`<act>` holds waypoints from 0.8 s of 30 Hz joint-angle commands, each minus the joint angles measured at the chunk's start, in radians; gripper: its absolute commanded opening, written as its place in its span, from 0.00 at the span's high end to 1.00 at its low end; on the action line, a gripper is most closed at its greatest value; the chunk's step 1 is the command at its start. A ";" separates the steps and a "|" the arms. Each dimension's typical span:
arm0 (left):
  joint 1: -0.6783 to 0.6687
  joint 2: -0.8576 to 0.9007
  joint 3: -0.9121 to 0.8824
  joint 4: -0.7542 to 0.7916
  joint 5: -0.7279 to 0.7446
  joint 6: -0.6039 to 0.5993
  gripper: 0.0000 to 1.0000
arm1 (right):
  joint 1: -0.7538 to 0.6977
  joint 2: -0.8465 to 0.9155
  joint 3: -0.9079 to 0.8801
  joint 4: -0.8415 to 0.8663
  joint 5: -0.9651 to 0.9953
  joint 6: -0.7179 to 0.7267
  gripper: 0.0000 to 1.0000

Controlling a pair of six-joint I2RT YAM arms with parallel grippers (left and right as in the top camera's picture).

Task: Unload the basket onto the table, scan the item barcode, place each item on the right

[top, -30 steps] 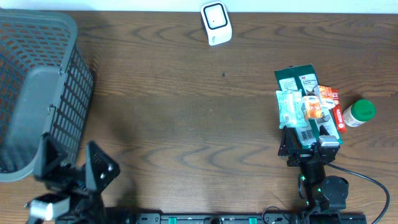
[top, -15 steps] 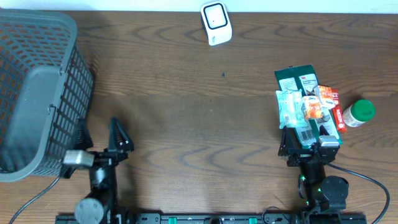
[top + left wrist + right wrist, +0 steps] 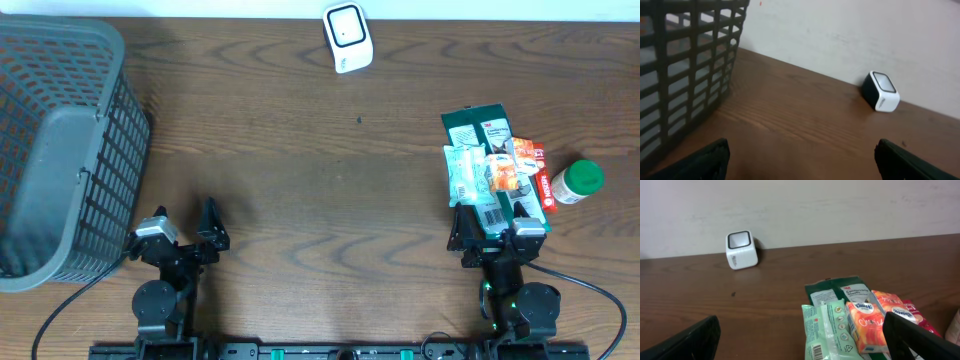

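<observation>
Both are wide open and empty: the left tool point(image 3: 182, 236) beside the basket point(image 3: 60, 150), the right tool point(image 3: 495, 240) at the near edge of the packets point(image 3: 488, 165) on the surface point(image 3: 330, 200).

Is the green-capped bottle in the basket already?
No, the overhead view shows the green-capped bottle lying on the table just right of the packet pile, across the table from the basket.
</observation>
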 commanded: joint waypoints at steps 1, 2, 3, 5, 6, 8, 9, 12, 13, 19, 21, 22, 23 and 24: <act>0.003 -0.008 -0.002 -0.026 0.059 0.129 0.07 | 0.008 -0.005 -0.002 -0.003 -0.004 0.015 0.01; 0.003 -0.008 -0.002 -0.026 0.061 0.146 0.06 | 0.008 -0.005 -0.002 -0.003 -0.004 0.014 0.01; 0.003 -0.008 -0.002 -0.027 0.061 0.167 0.06 | 0.008 -0.005 -0.002 -0.003 -0.004 0.015 0.01; 0.003 -0.008 -0.002 -0.031 0.060 0.190 0.06 | 0.008 -0.005 -0.002 -0.003 -0.004 0.015 0.01; 0.003 -0.008 -0.002 -0.037 0.060 0.204 0.07 | 0.008 -0.005 -0.002 -0.003 -0.004 0.014 0.01; 0.003 -0.008 -0.002 -0.061 0.060 0.231 0.07 | 0.008 -0.005 -0.002 -0.003 -0.004 0.015 0.01; 0.003 -0.008 -0.002 -0.060 0.061 0.242 0.06 | 0.008 -0.005 -0.002 -0.003 -0.004 0.015 0.01; -0.001 -0.008 -0.002 -0.060 0.060 0.259 0.07 | 0.008 -0.005 -0.002 -0.003 -0.004 0.014 0.01; -0.005 -0.008 -0.002 -0.060 0.060 0.269 0.07 | 0.008 -0.005 -0.002 -0.003 -0.004 0.015 0.01; -0.029 -0.008 -0.002 -0.060 0.060 0.305 0.07 | 0.008 -0.005 -0.002 -0.003 -0.004 0.015 0.01; -0.029 -0.008 -0.002 -0.060 0.062 0.299 0.07 | 0.008 -0.005 -0.002 -0.003 -0.004 0.015 0.01; -0.029 -0.008 -0.002 -0.060 0.066 0.294 0.06 | 0.008 -0.005 -0.002 -0.003 -0.004 0.015 0.01; -0.029 -0.008 -0.002 -0.060 0.065 0.294 0.06 | 0.008 -0.005 -0.002 -0.003 -0.004 0.015 0.01; -0.029 -0.008 -0.002 -0.060 0.063 0.294 0.06 | 0.008 -0.005 -0.002 -0.003 -0.004 0.015 0.01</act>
